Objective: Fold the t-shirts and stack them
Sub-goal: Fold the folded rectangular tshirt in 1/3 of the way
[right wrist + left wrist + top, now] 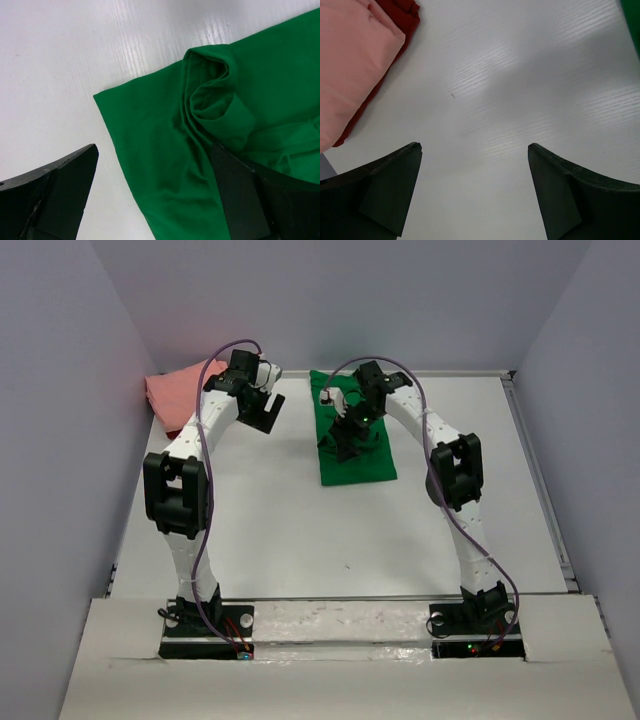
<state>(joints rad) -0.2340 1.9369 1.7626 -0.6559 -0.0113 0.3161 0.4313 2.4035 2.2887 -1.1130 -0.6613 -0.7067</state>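
The green t-shirt lies as a long, partly folded strip at the back middle of the table, with a bunched sleeve on top. My right gripper hovers open over its left edge: one finger is above bare table, the other above the cloth, and it grips nothing. At the back left, the salmon pink t-shirt lies folded on the dark red one. My left gripper hangs open over bare table, to the right of that pile.
The white table is enclosed by grey walls at the back and on both sides. A metal rail runs along its right edge. Purple cables loop above both arms. A sliver of green cloth shows at the right edge of the left wrist view.
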